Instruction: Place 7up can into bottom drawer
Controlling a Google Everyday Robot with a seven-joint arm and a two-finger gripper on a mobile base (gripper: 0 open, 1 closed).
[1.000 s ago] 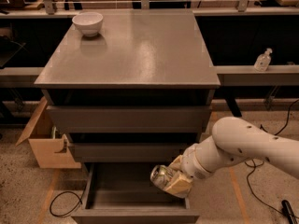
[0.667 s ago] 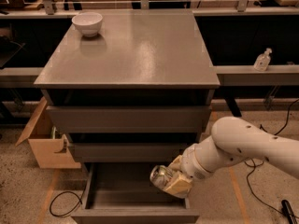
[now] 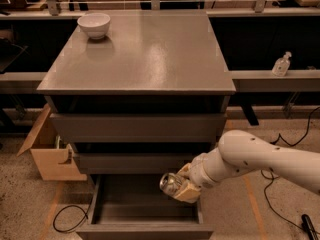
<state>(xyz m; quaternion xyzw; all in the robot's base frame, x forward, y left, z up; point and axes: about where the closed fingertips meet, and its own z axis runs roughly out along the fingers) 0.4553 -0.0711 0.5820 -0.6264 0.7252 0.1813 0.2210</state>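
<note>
The bottom drawer (image 3: 145,226) of the grey cabinet stands pulled open at the bottom of the camera view, and its inside looks bare. My gripper (image 3: 181,185) is on the end of the white arm that reaches in from the right. It is shut on the 7up can (image 3: 171,183), a silvery can held on its side above the right part of the open drawer, just below the middle drawer's front. The can's end faces left.
A white bowl (image 3: 94,24) sits at the back left of the cabinet top (image 3: 150,59). An open cardboard box (image 3: 50,154) stands on the floor to the left. Cables lie on the floor at both sides. A clear bottle (image 3: 281,65) stands on a ledge at right.
</note>
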